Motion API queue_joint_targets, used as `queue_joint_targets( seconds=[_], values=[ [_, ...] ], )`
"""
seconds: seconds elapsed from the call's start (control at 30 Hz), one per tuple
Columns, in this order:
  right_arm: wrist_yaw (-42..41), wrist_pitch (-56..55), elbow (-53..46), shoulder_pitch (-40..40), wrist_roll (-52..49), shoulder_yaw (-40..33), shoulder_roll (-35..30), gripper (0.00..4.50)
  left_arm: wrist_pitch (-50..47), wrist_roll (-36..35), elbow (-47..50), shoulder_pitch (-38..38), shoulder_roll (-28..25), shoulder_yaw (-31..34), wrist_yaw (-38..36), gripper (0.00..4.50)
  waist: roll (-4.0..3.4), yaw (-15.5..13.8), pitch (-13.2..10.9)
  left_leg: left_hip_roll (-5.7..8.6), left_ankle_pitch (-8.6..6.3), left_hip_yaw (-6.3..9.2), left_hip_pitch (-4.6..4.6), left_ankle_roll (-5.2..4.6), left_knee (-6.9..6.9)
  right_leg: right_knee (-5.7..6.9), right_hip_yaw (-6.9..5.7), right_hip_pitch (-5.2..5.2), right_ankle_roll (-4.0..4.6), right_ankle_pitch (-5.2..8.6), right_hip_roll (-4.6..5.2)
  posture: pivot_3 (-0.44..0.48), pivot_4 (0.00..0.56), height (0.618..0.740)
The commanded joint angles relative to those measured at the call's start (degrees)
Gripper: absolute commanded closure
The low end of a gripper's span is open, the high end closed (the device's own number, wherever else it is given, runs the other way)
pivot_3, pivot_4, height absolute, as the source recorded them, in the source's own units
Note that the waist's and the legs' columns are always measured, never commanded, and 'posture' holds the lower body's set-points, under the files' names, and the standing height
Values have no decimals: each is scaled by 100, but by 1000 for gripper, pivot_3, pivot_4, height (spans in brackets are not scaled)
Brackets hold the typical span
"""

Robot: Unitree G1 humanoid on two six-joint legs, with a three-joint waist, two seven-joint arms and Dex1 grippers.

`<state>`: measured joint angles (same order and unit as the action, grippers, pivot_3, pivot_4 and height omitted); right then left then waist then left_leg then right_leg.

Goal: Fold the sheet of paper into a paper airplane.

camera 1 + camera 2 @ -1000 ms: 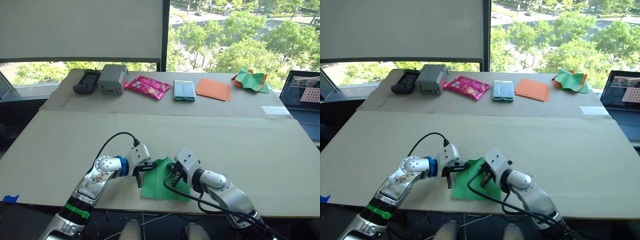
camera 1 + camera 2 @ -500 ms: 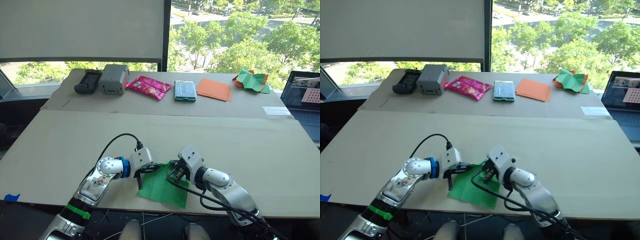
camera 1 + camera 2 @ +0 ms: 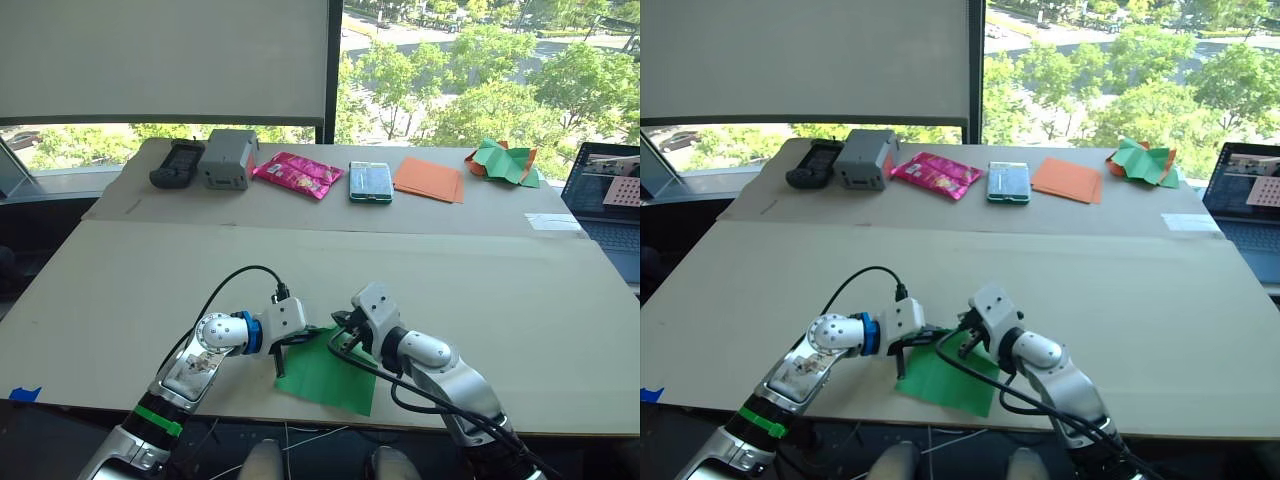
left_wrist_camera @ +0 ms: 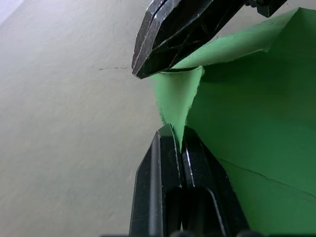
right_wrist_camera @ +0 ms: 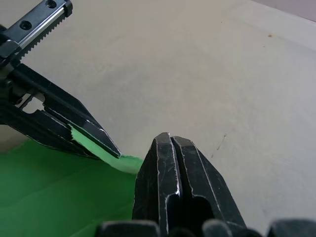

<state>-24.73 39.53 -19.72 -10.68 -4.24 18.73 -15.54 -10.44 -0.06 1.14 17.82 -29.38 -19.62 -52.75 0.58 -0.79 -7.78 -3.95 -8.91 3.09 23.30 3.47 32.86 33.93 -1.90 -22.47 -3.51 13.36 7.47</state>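
1. The sheet of paper (image 3: 325,368) is seen near the front edge of the cardboard-covered table (image 3: 480,270), mostly flat, with its far corner lifted off the surface.
2. That raised corner is pinched by the left gripper (image 4: 177,133), whose fingers are pressed together on the thin green edge, as the left wrist view shows.
3. Just beside it is the right gripper (image 5: 170,140), its fingers closed with no paper between them; the two grippers nearly touch.
4. The left gripper's hold on one corner is judged to serve a first diagonal fold, the corner being carried over the sheet while the rest lies flat as an anchor.
5. No airplane shape is formed yet; only faint crease lines are seen.
6. The orange sheets (image 3: 428,178) and the crumpled green-and-orange bundle (image 3: 502,160) lie well apart at the far edge.
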Motion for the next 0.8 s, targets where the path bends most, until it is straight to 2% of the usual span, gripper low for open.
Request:
queue_joint_targets(
  seconds=[0.03, 0.2, 0.33, 0.4, 0.67, 0.7, 0.8],
  values=[
    [45, 124, 4, -27, 95, 57, -56, 4500, 65, 167, -124, 0, -38, -140, -37, 4451, 0, 2, 0, 0, 0, 0, 0, 0, 0, 0, 0, 0, 0, 0, 0, 0, 150, 706],
    [98, 329, 160, -69, 130, 43, -62, 4500, 107, 71, -34, -5, -79, -65, -153, 4451, -7, 10, 7, 0, 0, 0, -3, 0, 0, 3, 0, 0, 0, 0, 0, 0, 150, 706],
    [133, 375, 211, -67, 146, 71, -61, 4500, -132, -160, 188, 0, -208, 118, -327, 3240, -9, 14, 10, -1, 0, 1, -4, 0, 0, 5, 0, 0, 0, 0, 0, 0, 150, 706],
    [146, 390, 216, -72, 145, 84, -57, 4500, -582, -555, 411, 25, -328, 352, -561, 2598, -9, 19, 10, -1, 0, 1, -4, 0, 0, 5, 0, -1, 0, 0, 0, 0, 150, 706],
    [185, 422, 183, -1, 165, 123, -90, 4500, -1632, -1725, 471, 410, -503, 858, -1257, 2598, -10, 18, 9, -1, 0, 2, -1, 0, 0, 4, 0, -3, 0, 0, 0, 0, 150, 706],
    [190, 425, 173, 12, 167, 128, -93, 4500, -1711, -1847, 428, 480, -479, 893, -1339, 3144, -10, 19, 9, -1, 0, 1, -1, 0, 1, 4, 0, -3, 0, 0, 0, 0, 150, 706],
    [215, 449, 153, 31, 173, 128, -92, 4500, -1818, -1989, 196, 700, -395, 875, -1436, 4103, -9, 16, 9, -1, 0, 1, -1, -1, 1, 5, 0, -2, 0, 0, 0, 0, 150, 706]
  ],
)
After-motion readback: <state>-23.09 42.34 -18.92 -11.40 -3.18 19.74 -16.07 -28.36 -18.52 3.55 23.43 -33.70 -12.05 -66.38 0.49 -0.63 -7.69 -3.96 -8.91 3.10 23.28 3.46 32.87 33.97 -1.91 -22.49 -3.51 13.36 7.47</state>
